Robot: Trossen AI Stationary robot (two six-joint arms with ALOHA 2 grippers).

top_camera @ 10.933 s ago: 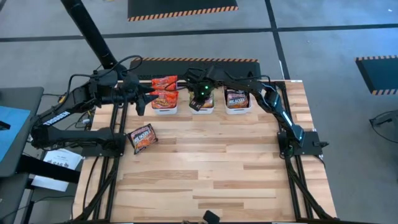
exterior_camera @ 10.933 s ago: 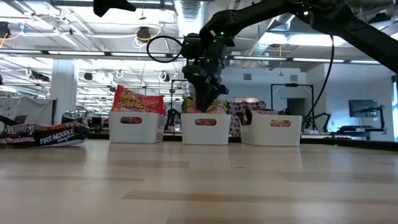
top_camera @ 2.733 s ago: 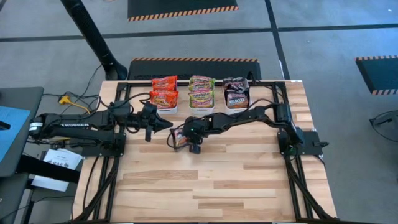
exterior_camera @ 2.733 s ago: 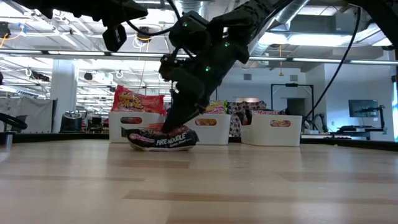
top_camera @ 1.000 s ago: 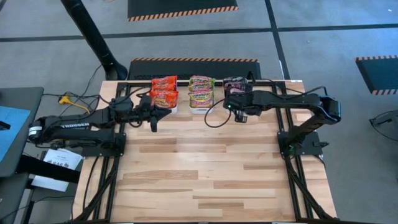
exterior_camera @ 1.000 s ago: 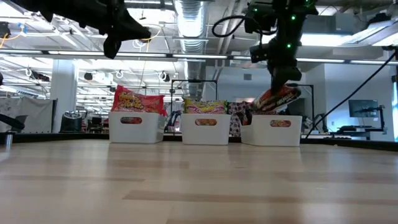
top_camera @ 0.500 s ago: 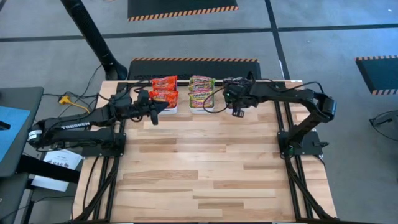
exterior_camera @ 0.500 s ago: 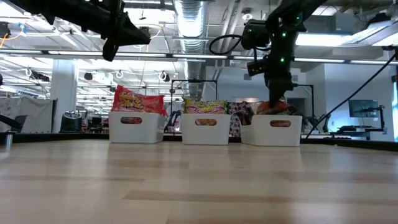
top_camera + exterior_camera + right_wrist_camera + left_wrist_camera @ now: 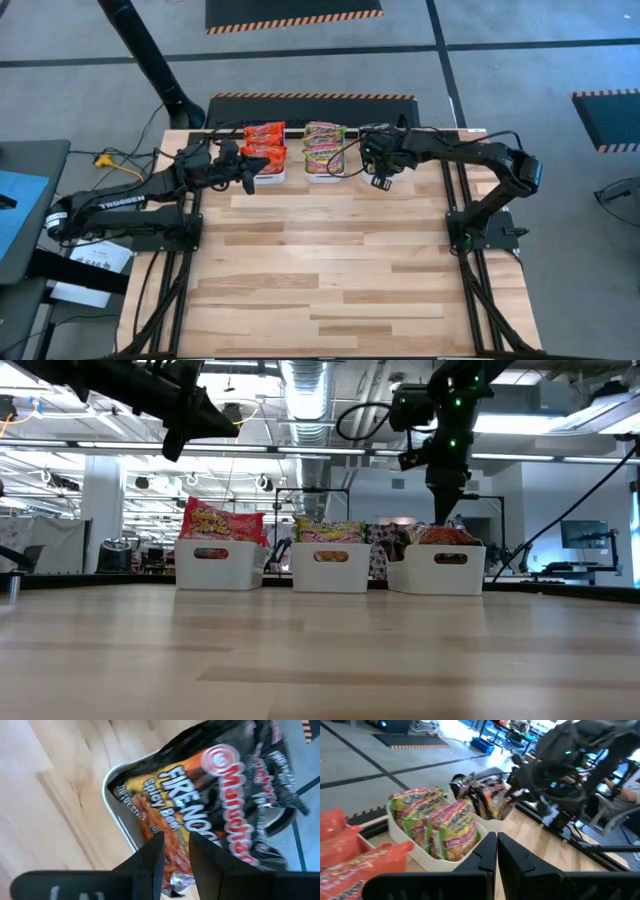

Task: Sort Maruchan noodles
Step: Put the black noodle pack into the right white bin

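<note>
Left bin [image 9: 266, 172]: near the table's far edge, holds red-orange packets [image 9: 264, 145].
Middle bin [image 9: 331, 567]: green-yellow packets [image 9: 323, 146], standing on edge.
Right bin [image 9: 448, 569]: black packets [image 9: 220, 815], top one lying flat, long axis along the bin.
Right gripper [image 9: 381, 180]: above the right bin, fingers parted slightly, holding nothing.
Left gripper [image 9: 262, 164]: fingers together, empty, by the left bin.

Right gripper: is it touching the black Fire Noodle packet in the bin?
Cannot tell. In the right wrist view the right gripper hangs over the black packet; neither contact nor gap shows plainly.
</note>
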